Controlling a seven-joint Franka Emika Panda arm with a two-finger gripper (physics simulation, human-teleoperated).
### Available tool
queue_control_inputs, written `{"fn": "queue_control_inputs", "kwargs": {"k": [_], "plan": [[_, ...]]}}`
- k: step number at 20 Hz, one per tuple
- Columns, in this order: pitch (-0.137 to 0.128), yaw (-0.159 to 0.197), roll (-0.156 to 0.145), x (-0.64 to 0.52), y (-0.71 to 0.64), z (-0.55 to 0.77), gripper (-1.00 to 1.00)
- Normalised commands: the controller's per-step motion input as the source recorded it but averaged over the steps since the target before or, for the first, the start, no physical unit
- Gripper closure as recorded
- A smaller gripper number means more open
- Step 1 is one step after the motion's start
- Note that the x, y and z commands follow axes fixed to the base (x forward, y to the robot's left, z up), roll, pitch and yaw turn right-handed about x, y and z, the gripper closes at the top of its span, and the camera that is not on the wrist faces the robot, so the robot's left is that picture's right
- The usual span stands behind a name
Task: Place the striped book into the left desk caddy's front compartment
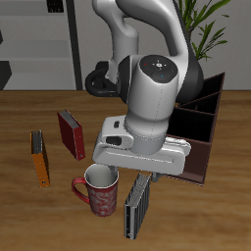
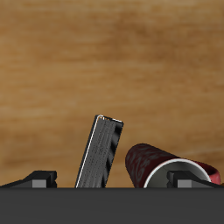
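- Currently wide: hand (image 1: pixel 147 169) spread, pointing down at the tabletop (image 1: pixel 216 221), nothing gripped.
- In the wrist view, hand (image 2: pixel 114 179) with both fingertips (image 2: pixel 39 178) far apart, neither pressing on anything.
- Just beneath the hand, near the tabletop's front edge: the striped book (image 1: pixel 137 206), standing on end and leaning a little, its top edge close under the hand.
- Same striped book (image 2: pixel 103 153) seen between the fingertips in the wrist view, dark cover with fine pale stripes, apart from both fingertips.
- Just beside the book: a dark red patterned mug (image 1: pixel 98 189), upright, handle turned away from the book; also in the wrist view (image 2: pixel 162 162).
- Farther from the hand, beyond the mug: a red book (image 1: pixel 71 134) standing, and an orange book (image 1: pixel 39 157) near it.
- On the other side of the arm: the left desk caddy (image 1: pixel 201 147), partly hidden by the arm, with the front compartment (image 1: pixel 203 110) at its lower end, nearer the camera.
- Behind the caddy: a green plant (image 1: pixel 211 25).
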Motion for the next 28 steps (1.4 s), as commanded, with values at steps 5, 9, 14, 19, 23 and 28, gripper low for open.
{"fn": "queue_control_inputs", "kwargs": {"k": [5, 9, 14, 19, 23, 28], "plan": [[0.024, -0.008, -0.005, 0.02, -0.01, -0.24, -1.0], [0.027, -0.021, -0.025, 0.01, -0.11, -0.17, -1.0], [0.003, -0.004, -0.002, -0.02, -0.01, -0.13, -1.0], [0.027, -0.014, -0.01, 0.01, -0.01, -0.19, -1.0], [0.017, -0.01, -0.001, 0.0, 0.02, -0.14, -1.0], [0.015, 0.004, -0.008, 0.0, 0.0, -0.13, -1.0]]}}
